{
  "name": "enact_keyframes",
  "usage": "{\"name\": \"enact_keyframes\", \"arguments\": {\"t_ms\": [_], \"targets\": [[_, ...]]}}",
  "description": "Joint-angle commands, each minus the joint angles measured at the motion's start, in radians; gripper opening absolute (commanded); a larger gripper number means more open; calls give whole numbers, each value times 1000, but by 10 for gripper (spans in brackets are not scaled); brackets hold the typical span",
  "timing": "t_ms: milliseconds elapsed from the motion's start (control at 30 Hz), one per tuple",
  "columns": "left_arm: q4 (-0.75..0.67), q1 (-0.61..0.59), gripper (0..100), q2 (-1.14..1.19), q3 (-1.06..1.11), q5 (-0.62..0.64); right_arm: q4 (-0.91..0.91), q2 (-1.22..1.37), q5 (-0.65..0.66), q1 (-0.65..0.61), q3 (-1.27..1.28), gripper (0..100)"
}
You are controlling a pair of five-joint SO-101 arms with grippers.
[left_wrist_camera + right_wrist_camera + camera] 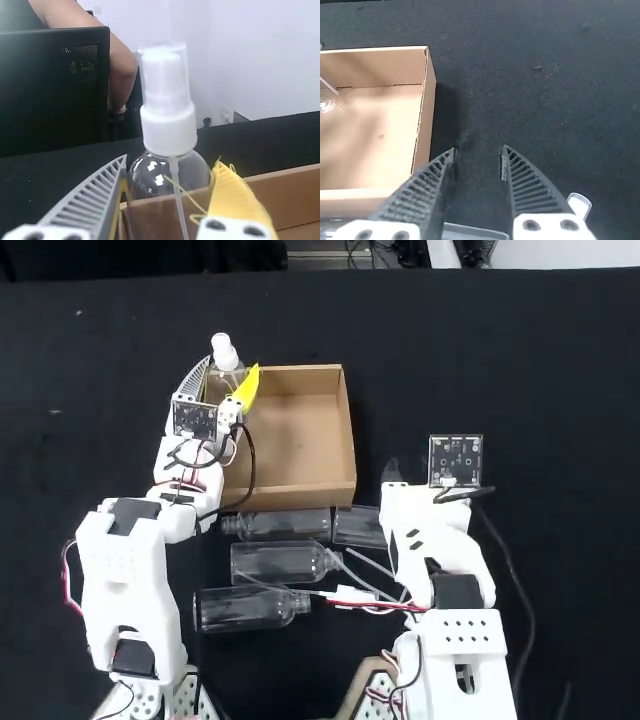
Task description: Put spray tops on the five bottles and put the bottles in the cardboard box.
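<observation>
My left gripper point(226, 383) is opening around a clear bottle point(226, 362) that stands upright at the far left corner of the cardboard box point(300, 490). In the left wrist view the grey and yellow fingers are opening around the bottle point(167, 172) below its white spray top point(165, 100), with the box rim point(280, 187) just beneath. Three clear bottles point(285, 562) without tops lie on their sides in front of the box. A loose spray top point(350, 597) lies beside them. My right gripper point(477, 150) stands open and holds nothing, to the right of the box point(422, 125).
A fourth clear bottle point(357, 525) lies partly under the right arm point(435, 540). The black table point(520, 360) stretches beyond and to the right of the box. The box floor point(370, 135) is bare apart from the upright bottle at its corner.
</observation>
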Motion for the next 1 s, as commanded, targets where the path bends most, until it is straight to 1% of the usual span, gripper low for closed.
{"name": "enact_keyframes", "arguments": {"t_ms": [0, 167, 433, 600, 667, 800, 967], "targets": [[-3, -22, 213, 0, -28, 8, -25, -19, 3, 15, -5, 127], [-5, -33, 189, -9, -28, 8, -25, -19, 3, 15, -5, 127], [-6, -41, 192, -17, -30, 8, -25, -19, 5, 15, -5, 127], [3, -33, 192, -114, -16, 8, -25, -19, 5, 15, -7, 127], [41, -33, 192, -157, -2, 5, -25, -19, 5, 15, -7, 127], [186, -36, 192, -219, 4, 8, -25, -19, 5, 15, -7, 127], [215, -31, 192, -258, 4, 3, -25, -19, 5, 15, -7, 127]]}}
